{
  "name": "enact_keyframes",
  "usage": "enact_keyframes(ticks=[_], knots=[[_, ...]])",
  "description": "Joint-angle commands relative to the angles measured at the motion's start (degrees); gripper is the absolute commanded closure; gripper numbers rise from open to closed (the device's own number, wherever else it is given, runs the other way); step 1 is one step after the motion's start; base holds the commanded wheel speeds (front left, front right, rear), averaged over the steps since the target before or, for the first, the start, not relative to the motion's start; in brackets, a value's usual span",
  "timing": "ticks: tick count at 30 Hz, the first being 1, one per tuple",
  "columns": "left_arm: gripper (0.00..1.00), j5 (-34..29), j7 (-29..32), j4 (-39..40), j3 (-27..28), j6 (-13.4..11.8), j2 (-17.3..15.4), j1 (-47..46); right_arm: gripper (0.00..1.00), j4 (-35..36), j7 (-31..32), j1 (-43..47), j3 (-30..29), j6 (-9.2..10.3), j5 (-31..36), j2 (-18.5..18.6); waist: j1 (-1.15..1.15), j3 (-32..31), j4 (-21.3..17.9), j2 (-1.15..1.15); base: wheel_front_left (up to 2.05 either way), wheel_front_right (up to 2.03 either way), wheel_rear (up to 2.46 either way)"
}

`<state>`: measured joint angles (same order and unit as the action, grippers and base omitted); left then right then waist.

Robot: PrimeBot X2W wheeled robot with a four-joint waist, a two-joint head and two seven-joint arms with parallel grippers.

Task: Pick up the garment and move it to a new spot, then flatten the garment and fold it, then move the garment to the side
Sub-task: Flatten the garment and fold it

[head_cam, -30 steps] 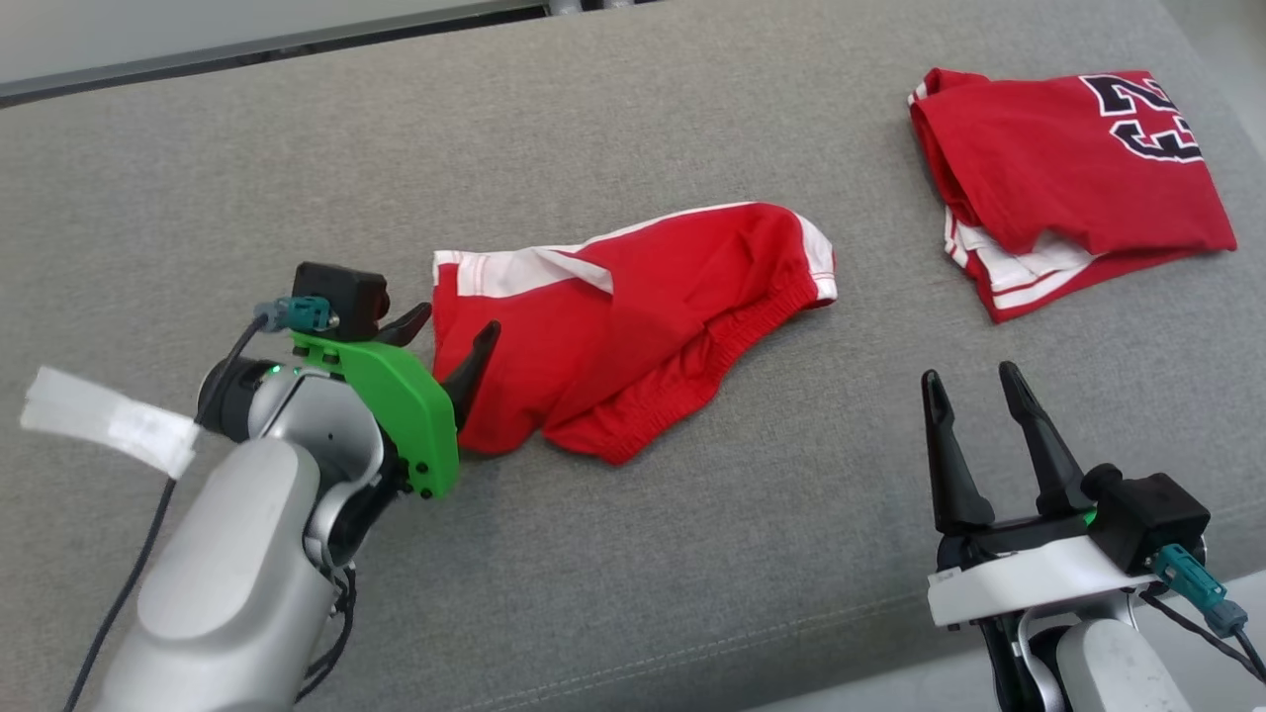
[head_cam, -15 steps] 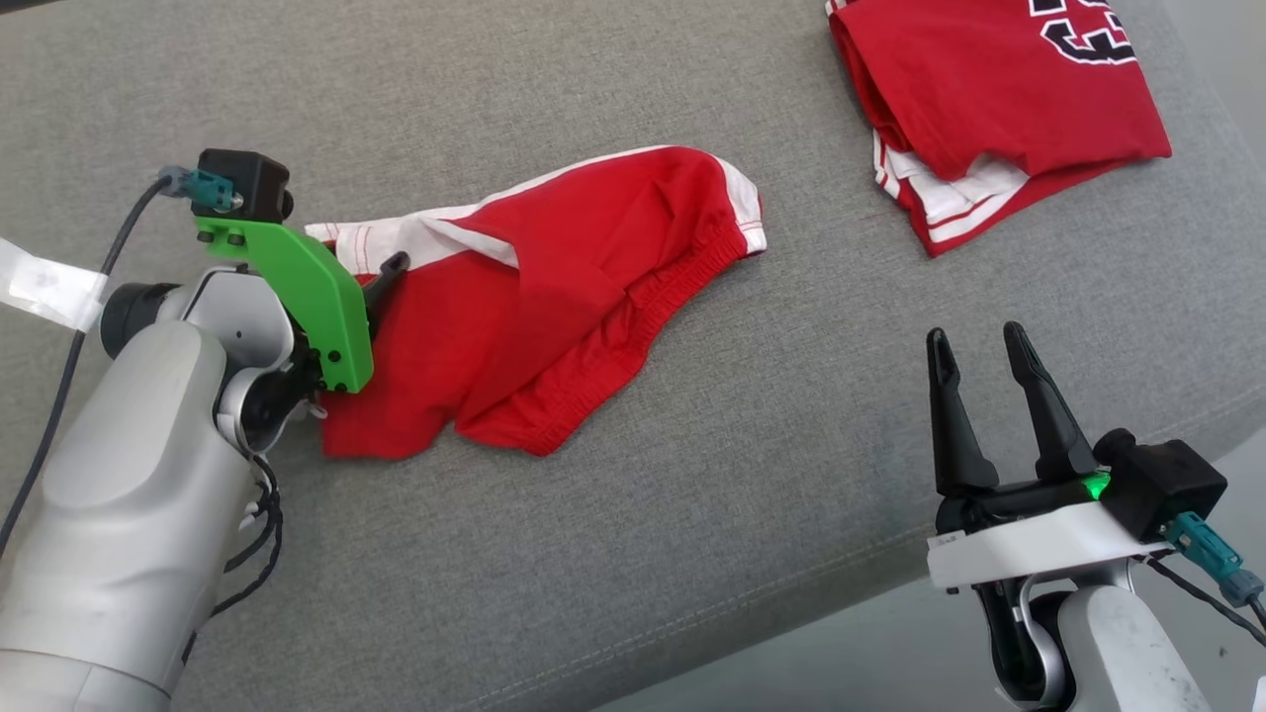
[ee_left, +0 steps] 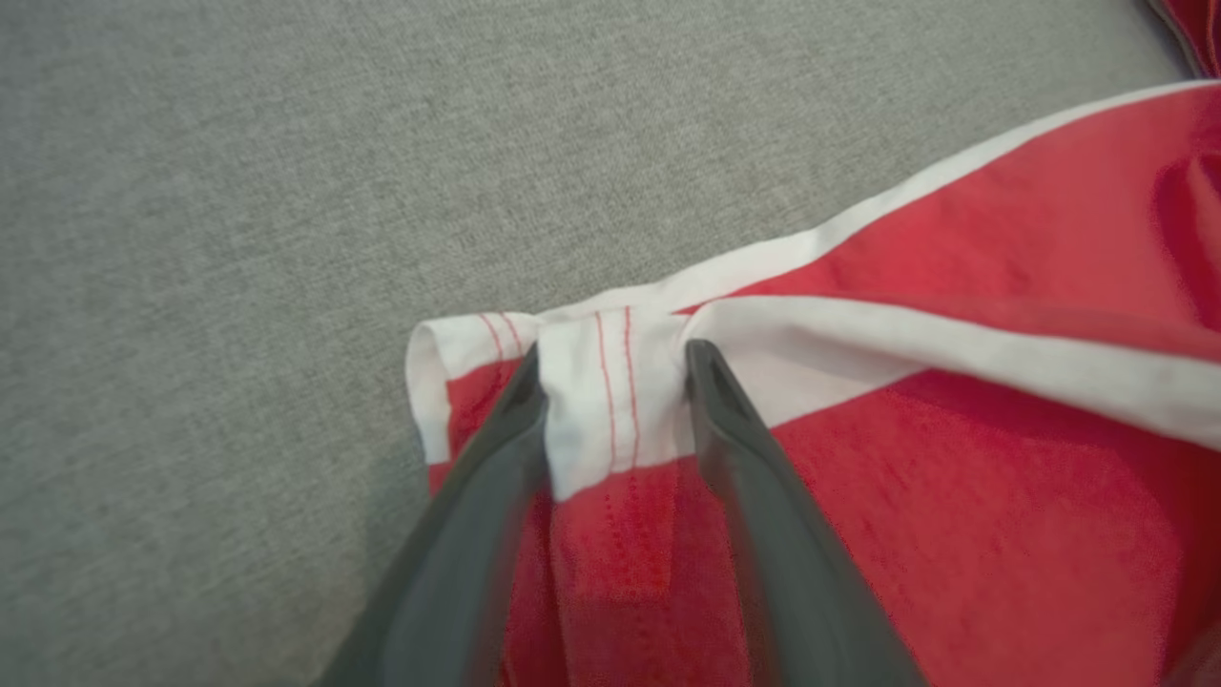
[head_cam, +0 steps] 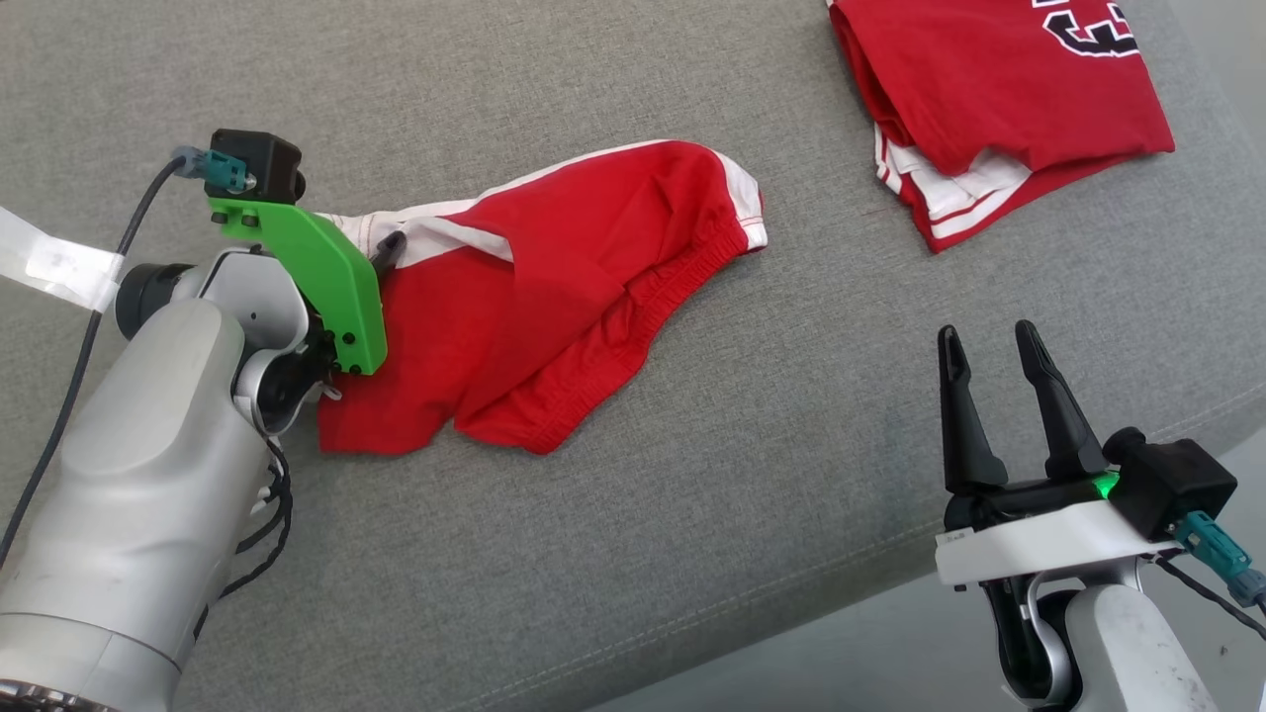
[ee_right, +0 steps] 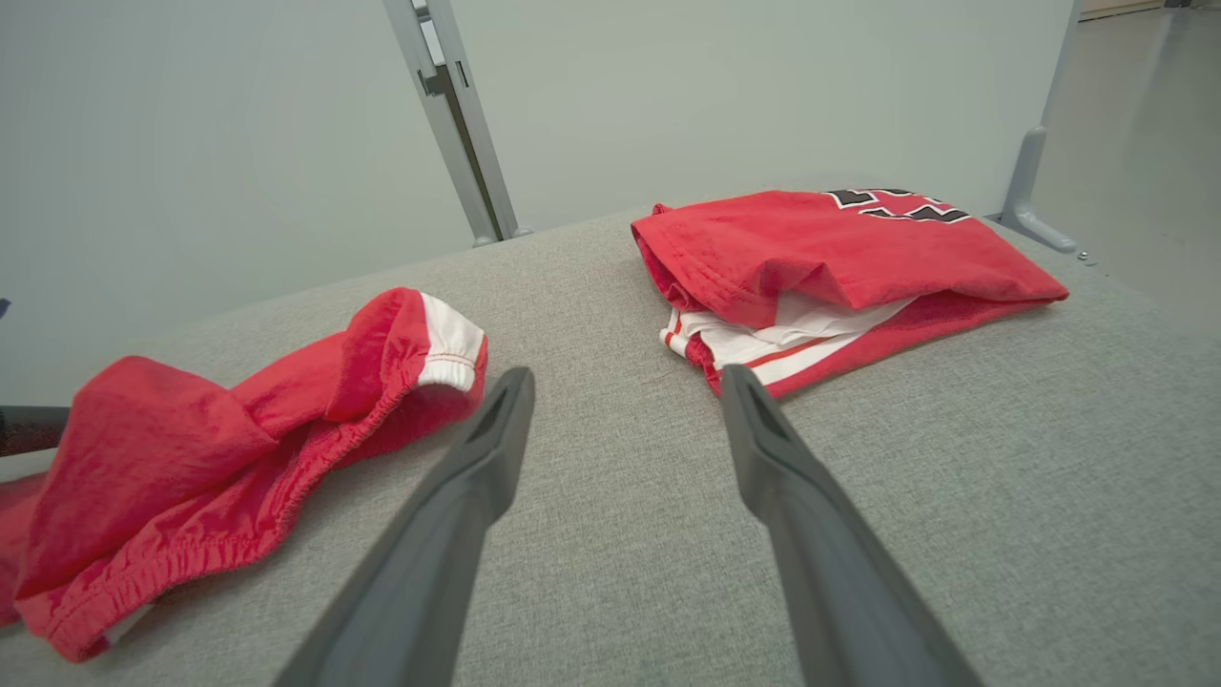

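Over on the left side of the grey cushion [head_cam: 692, 494], the left gripper [ee_left: 615, 367] is reaching in low across the fabric, its silver forearm angled up from the bottom corner and its green bracket [head_cam: 326, 277] sitting over the edge of the red shorts [head_cam: 554, 297]. Its two dark fingers [ee_left: 477, 496] bracket a fold of the white hem with the red stitching, each tip touching the cloth, but whether that is a true pinch I can't tell. The shorts lie rumpled mid-cushion, white side stripe along the far edge, elastic waistband curling towards the near side, one leg bunched up. Down at the lower right, the right gripper [head_cam: 987, 334] hovers nearly level, its fingers over the cushion's front part, jaws spread wide and holding nothing. Well apart at the far right lies a folded red jersey [head_cam: 999, 89] with black-and-white numbering, white trim peeking out beneath.
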<state>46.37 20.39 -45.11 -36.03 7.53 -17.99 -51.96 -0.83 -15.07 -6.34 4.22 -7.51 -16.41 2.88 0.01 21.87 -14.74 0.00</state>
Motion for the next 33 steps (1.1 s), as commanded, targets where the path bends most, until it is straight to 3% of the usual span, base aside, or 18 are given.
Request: enact_keyframes(ticks=[1,10,14,18,23,33], knots=[[1.0,0.09,-0.54,-0.36,-0.51,-0.1,-0.26,-0.52,0.0,0.01,-0.24,0.15,-0.14,0.05,0.5,0.06,-0.01,-0.36,0.36,0.0,0.0,0.0,0.0],[1.0,-0.29,-8.5,3.84,-2.5,-0.1,-2.65,1.51,0.0,-0.26,-0.24,1.43,-0.8,0.05,0.95,0.07,-0.01,-2.18,2.15,0.0,0.0,0.0,0.0],[1.0,-0.66,-13.49,9.66,-2.22,-0.33,-4.64,5.91,0.0,-0.15,-0.24,2.5,-1.62,0.05,1.21,0.09,-0.01,-3.55,3.2,0.0,0.0,0.0,0.0],[1.0,-0.75,-17.12,20.47,-1.88,-3.53,-8.24,15.2,0.0,0.09,-0.24,3.6,-2.6,0.05,1.49,0.09,-0.01,-4.7,5.5,0.0,0.0,0.0,0.0],[1.0,-0.48,-16.87,29.42,-1.7,-6.81,-10.83,21.25,0.0,0.39,-0.24,3.13,-2.58,0.05,2.19,0.1,-0.01,-5.0,7.89,0.0,0.0,0.0,0.0],[1.0,-0.31,-16.73,35.28,-1.45,-10.52,-12.25,25.41,0.0,0.24,-0.24,2.53,-2.18,0.05,2.15,0.1,-0.01,-5.15,8.2,0.0,0.0,0.0,0.0]])
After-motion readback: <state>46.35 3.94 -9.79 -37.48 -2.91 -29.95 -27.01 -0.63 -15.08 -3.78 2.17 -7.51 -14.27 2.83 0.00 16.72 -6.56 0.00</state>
